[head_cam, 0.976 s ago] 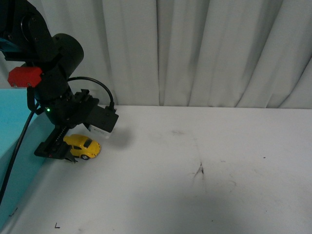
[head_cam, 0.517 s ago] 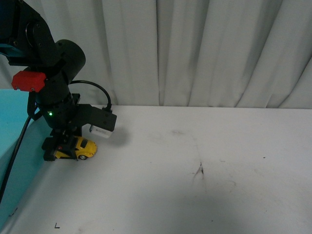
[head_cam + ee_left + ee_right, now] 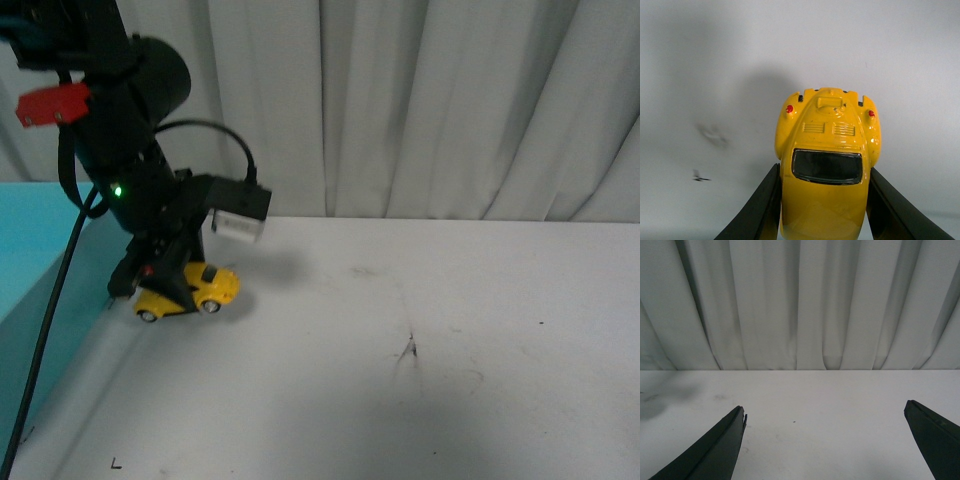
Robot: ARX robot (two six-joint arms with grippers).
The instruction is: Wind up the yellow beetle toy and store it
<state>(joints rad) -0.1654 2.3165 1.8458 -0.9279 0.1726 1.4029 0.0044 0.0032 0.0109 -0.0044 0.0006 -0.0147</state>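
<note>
The beetle toy [image 3: 195, 290] is sitting between the fingers [image 3: 760, 205] of the left gripper [image 3: 165, 288], over the far-left part of the table [image 3: 420, 400]; whether its wheels are touching the table cannot be told; a raised platform [image 3: 30, 250] is lying just left of it; a scuff mark [image 3: 408, 350] is lying well to its right; the curtain [image 3: 430, 100] is hanging behind the table; the right gripper [image 3: 825, 409] is hovering over the table, facing the curtain, fingers spread wide.

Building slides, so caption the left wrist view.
Left gripper shut on the yellow beetle toy, its red tail lights pointing away, white table beyond.
</note>
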